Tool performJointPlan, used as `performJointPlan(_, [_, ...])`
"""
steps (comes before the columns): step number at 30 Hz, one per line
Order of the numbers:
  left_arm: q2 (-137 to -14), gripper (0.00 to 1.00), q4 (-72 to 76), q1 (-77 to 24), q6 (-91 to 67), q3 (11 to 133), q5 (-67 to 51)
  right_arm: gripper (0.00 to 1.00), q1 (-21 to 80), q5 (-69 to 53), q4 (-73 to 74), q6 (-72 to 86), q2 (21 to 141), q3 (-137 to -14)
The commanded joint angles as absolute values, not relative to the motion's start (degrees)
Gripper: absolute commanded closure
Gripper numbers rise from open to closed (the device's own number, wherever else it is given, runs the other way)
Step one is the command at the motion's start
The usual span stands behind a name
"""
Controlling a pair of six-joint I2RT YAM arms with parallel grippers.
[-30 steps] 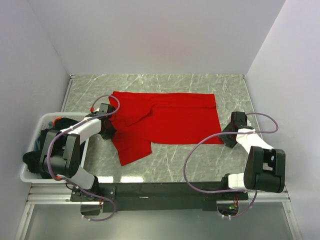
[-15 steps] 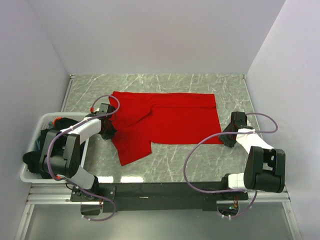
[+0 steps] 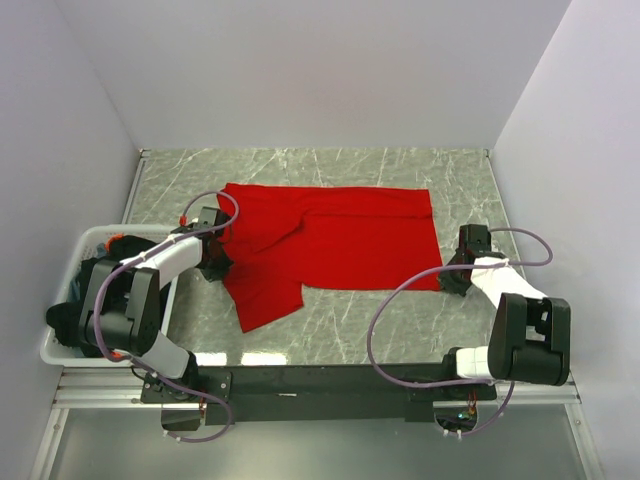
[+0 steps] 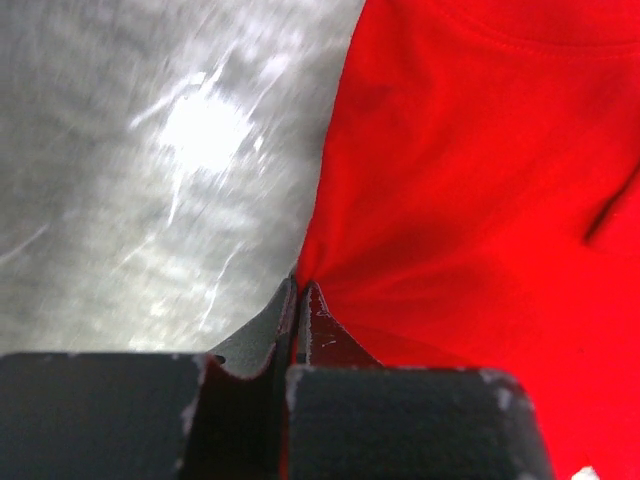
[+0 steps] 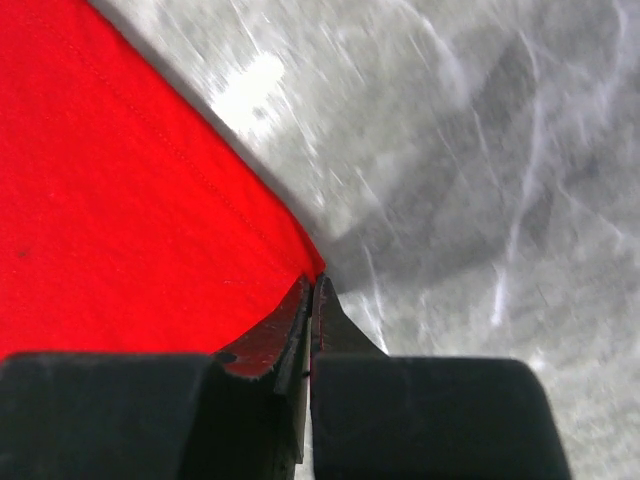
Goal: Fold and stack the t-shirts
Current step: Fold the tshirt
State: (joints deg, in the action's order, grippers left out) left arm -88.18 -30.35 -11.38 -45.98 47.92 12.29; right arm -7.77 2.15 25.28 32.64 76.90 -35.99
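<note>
A plain red t-shirt [image 3: 330,240] lies spread across the middle of the marble table, one sleeve [image 3: 268,298] trailing toward the near edge. My left gripper [image 3: 215,262] sits at the shirt's left edge, and in the left wrist view its jaws [image 4: 298,290] are pressed together on a pinch of red cloth [image 4: 480,200]. My right gripper [image 3: 450,278] is at the shirt's near right corner. In the right wrist view the right gripper [image 5: 312,285] is shut on the tip of that red corner [image 5: 120,200]. Dark t-shirts [image 3: 85,285] lie bunched in the basket.
A white slotted basket [image 3: 98,236] stands at the left table edge beside my left arm. Grey marble tabletop [image 3: 400,320] shows around the shirt. White walls close in the back and both sides. Purple cables [image 3: 385,310] loop over the near table.
My right gripper has closed on the shirt's near right corner and shifted slightly left. The left gripper and the shirt have stayed put.
</note>
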Motion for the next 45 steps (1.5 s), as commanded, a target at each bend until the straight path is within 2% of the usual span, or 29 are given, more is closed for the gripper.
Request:
performJointPlan(1, [-86.0,0.99,-37.8,-11.1,-46.2,48.1,11.6,1.00,-7.5,4.2,32.5,32.3,73.1,-35.2])
performJointPlan(7, [-81.1,1.00,-41.0,-10.5,-45.7,49.9,10.8,1.00,-7.8,5.7,36.0,32.8,66.4,-36.2])
performJointPlan(14, [-83.0,0.99,-44.4,-8.1,-43.7,56.6,11.1,1.00,-7.8,4.0,37.4,32.8,68.4,-42.4])
performJointPlan(20, [-86.2,0.99,-45.5,-6.9,-41.6,62.7,9.8,1.00,-7.8,3.8,39.6,31.3,73.5,-51.4])
performJointPlan(36, [-98.9,0.99,-48.1,-6.3,-38.4,79.4,8.5,1.00,-7.7,1.4,38.2,30.8,89.2,-65.1])
performJointPlan(45, [-102.9,0.99,-47.3,-5.1,-38.3,82.7,8.3,1.00,-7.8,0.1,36.7,31.4,94.9,-70.0])
